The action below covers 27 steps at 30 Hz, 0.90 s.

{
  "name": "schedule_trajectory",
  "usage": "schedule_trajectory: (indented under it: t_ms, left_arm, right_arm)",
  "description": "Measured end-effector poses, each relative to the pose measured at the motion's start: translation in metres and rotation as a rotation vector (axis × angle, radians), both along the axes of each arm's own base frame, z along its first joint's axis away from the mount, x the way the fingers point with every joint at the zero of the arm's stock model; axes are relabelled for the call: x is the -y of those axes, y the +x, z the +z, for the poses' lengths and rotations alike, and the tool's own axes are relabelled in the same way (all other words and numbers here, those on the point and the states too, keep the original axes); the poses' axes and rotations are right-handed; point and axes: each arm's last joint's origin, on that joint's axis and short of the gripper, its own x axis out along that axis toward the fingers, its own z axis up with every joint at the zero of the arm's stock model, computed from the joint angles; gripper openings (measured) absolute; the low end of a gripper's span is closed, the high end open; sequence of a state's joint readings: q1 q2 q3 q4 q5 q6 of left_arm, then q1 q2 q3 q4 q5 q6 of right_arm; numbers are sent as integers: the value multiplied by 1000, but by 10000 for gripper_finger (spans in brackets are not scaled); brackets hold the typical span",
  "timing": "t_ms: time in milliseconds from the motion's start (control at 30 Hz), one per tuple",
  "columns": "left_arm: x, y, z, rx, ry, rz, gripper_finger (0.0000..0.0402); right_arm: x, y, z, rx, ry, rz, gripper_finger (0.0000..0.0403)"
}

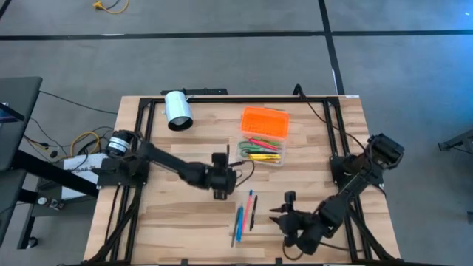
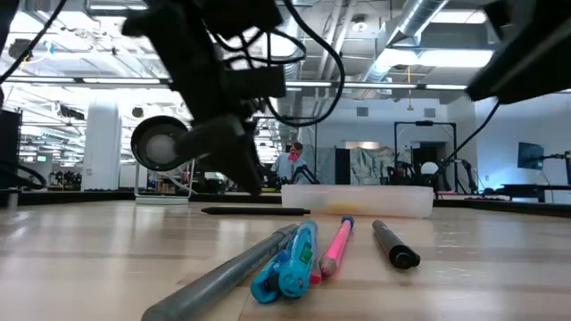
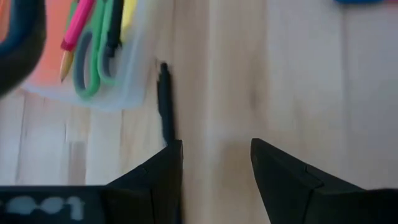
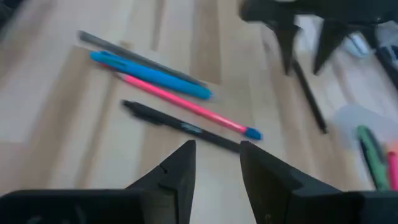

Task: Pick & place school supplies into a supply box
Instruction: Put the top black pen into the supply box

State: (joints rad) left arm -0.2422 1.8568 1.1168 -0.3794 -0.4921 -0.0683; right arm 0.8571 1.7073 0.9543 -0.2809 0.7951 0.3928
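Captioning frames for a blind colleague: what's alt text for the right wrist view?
The right tool, fingers apart and holding nothing, hangs over a black pen on the wooden table. Beyond it lie a pink pencil, a blue pen and a grey pencil.

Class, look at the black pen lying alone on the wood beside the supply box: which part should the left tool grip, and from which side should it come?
Grip the black pen around mid-barrel, coming straight down from above. It lies flat on the table, so only its long sides are free. Set the fingers across its length; the left tool is open beside one end. Stay clear of the supply box wall close alongside.
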Motion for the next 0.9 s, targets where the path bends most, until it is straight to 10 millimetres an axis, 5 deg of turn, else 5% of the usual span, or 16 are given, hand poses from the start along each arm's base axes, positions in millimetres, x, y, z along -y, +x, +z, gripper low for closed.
schedule_trajectory:
  t_ms: [367, 900]
  left_arm:
    - [-57, 10, 0, -16, -85, 37, 180]
    - [-85, 13, -21, -74, -222, 39, 180]
  right_arm:
    - [-22, -25, -5, 86, 59, 64, 118]
    - [-29, -33, -3, 131, 55, 72, 118]
